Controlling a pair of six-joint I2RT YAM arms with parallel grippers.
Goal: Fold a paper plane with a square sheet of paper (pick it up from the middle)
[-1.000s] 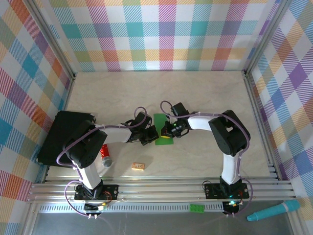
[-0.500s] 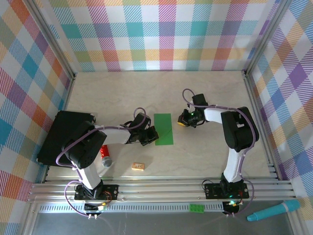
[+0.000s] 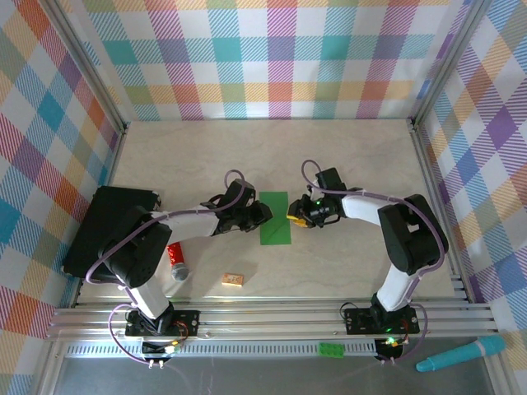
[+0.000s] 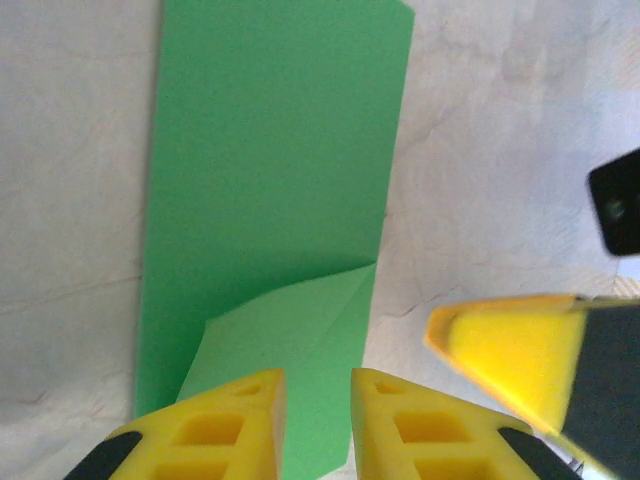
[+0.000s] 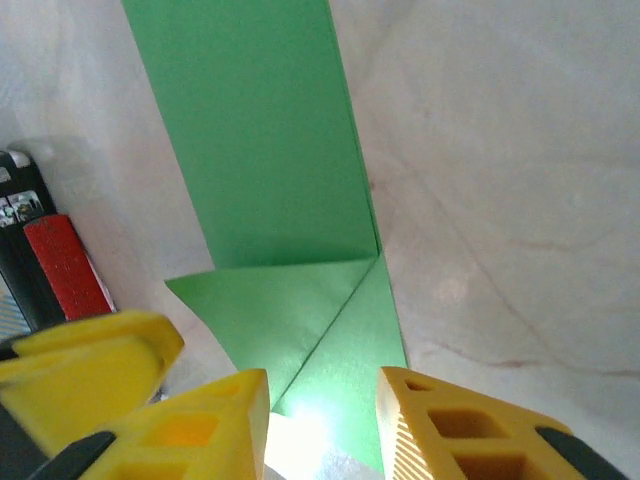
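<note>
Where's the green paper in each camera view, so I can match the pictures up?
Top external: the green paper is a narrow upright strip at picture centre.
Left wrist: the green paper runs from the upper left down to the bottom edge.
Right wrist: the green paper runs from top, left of centre, to bottom middle.
Shared landmark: its triangular folded flap, low in both wrist views.

Your left arm (image 3: pixel 191 224) and right arm (image 3: pixel 362 197) were white tubes between bulky black joints. Thin purple cables (image 3: pixel 105 257) looped along both. Each stood on a black base plate (image 3: pixel 162 322). The fingers (image 4: pixel 225 430) were yellow, with square hollow pockets and black rounded backs. A small green light (image 3: pixel 388 339) glowed at your right base.
</note>
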